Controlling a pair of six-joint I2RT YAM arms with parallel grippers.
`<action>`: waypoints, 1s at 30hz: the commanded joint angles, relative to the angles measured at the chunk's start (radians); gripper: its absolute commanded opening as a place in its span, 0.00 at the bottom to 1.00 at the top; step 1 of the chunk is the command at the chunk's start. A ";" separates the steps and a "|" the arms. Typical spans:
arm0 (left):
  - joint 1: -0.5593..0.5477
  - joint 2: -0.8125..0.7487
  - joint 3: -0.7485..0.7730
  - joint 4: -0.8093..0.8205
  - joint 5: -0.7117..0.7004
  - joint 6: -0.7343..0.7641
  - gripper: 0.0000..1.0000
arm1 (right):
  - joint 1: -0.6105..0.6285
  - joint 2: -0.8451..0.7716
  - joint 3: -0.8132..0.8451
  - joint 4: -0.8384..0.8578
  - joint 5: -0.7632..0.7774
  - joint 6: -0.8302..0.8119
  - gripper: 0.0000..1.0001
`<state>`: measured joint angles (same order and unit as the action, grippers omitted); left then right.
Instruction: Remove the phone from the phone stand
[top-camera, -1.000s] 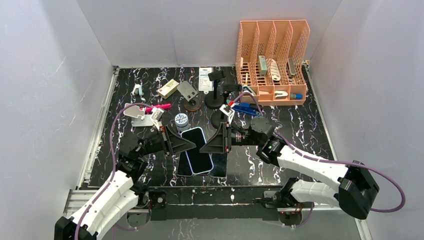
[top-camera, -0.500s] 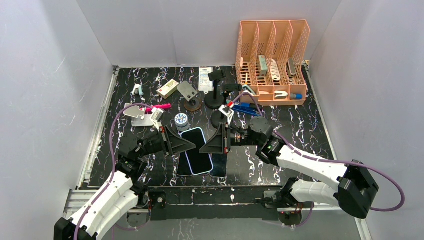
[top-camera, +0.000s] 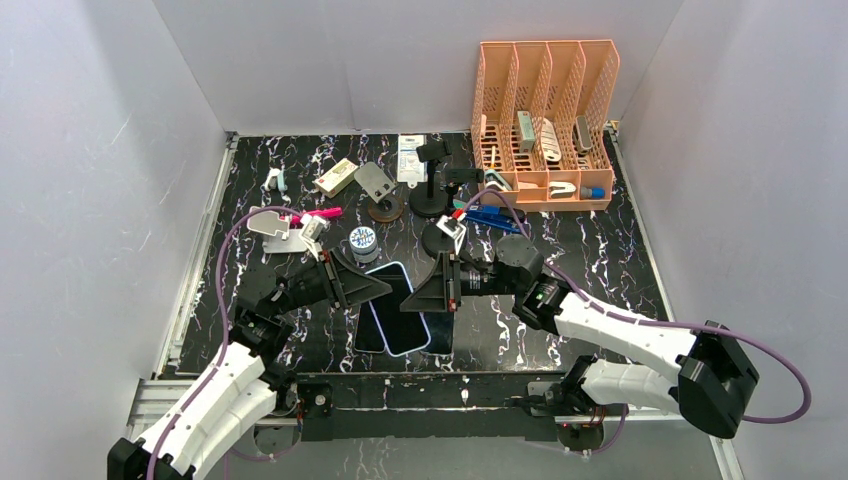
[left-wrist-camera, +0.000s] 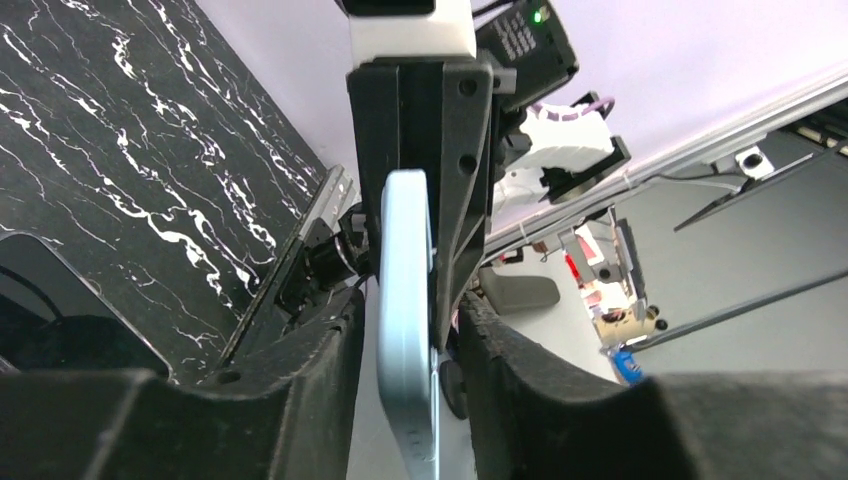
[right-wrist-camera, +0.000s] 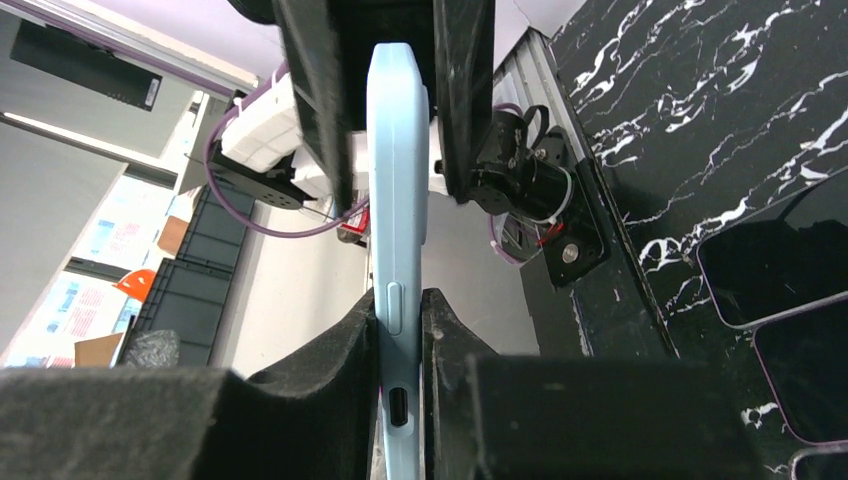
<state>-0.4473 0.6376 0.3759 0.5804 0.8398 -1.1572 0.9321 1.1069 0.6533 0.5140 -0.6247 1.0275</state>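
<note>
Phone (top-camera: 402, 310) in a pale blue case is being held up above the black marbled table (top-camera: 560, 270), between the two arms, with its screen facing up toward the top camera. The right gripper (right-wrist-camera: 400, 325) is clamping it: in the right wrist view its two black fingers (right-wrist-camera: 345, 370) are pressing against both faces of the phone, seen edge-on, just by the side button. The left gripper (left-wrist-camera: 405, 330) is reaching around the opposite end, but its jaws are standing apart. In the left wrist view a gap is showing between each left finger (left-wrist-camera: 310, 380) and the case, so this gripper is not gripping. Under the raised phone three dark phones (top-camera: 367, 338) are lying flat on the table, side by side. Farther back a black stand on a round base (top-camera: 430, 195) and a white stand (top-camera: 268, 222) are standing well apart from the phone. A peach file organiser (top-camera: 545, 110) is sitting at the back right corner.
</note>
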 joint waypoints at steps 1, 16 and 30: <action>-0.001 -0.017 0.046 -0.023 -0.041 0.045 0.41 | 0.008 -0.060 -0.008 0.022 0.005 -0.019 0.01; -0.001 -0.111 0.091 -0.252 -0.219 0.224 0.73 | 0.008 -0.169 -0.016 -0.119 0.081 -0.093 0.01; -0.001 -0.183 0.129 -0.625 -0.659 0.504 0.79 | 0.008 -0.444 -0.068 -0.622 0.330 -0.239 0.01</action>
<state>-0.4473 0.4480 0.4816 0.0765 0.3511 -0.7979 0.9371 0.7341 0.6086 0.0307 -0.3969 0.8249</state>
